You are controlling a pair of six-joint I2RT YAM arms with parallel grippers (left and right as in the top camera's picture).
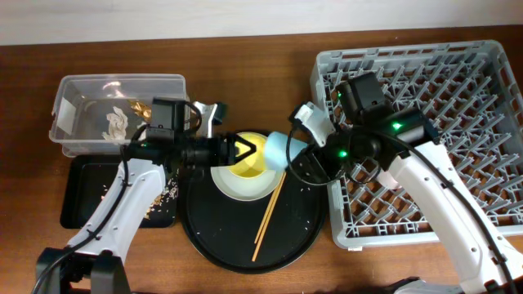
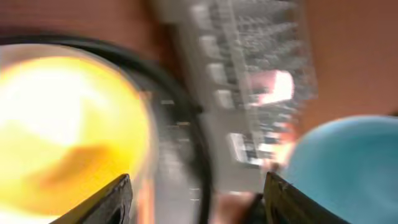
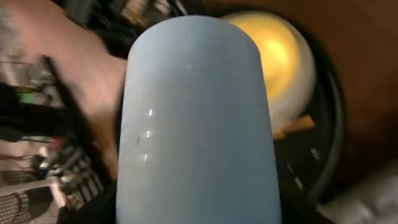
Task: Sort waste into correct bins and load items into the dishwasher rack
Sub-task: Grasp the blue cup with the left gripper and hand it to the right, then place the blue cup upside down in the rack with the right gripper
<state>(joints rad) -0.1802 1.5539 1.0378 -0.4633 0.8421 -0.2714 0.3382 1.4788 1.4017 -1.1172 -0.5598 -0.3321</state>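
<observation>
Your right end effector (image 1: pixel 288 152) is clamped on the blue cup (image 1: pixel 274 149). It holds the cup on its side in the air above the round tray (image 1: pixel 204 237), just left of the rack (image 1: pixel 458 73). In the right wrist view the cup (image 3: pixel 196 124) fills most of the frame, so the fingers themselves are hard to make out.

Your left end effector (image 1: pixel 243 150) has its fingers apart with nothing between them. It hovers over the yellow bowl (image 1: pixel 252 167), which sits on the plate (image 1: pixel 233 186) on the round tray. Its tips nearly meet the cup. The left wrist view is badly blurred, but it shows both fingertips (image 2: pixel 121 199) wide apart, with the bowl (image 2: pixel 68 124) to the left and the cup (image 2: pixel 348 162) to the right.

A pair of chopsticks (image 1: pixel 268 216) lies across the round tray, running past the plate's edge.

On the left of the table (image 1: pixel 245 65), the tub (image 1: pixel 73 139) holds tissue (image 1: pixel 114 122) and the wrapper (image 1: pixel 139 108). The flat tray (image 1: pixel 90 204) just in front of it has crumbs (image 1: pixel 167 192) on its right side.
</observation>
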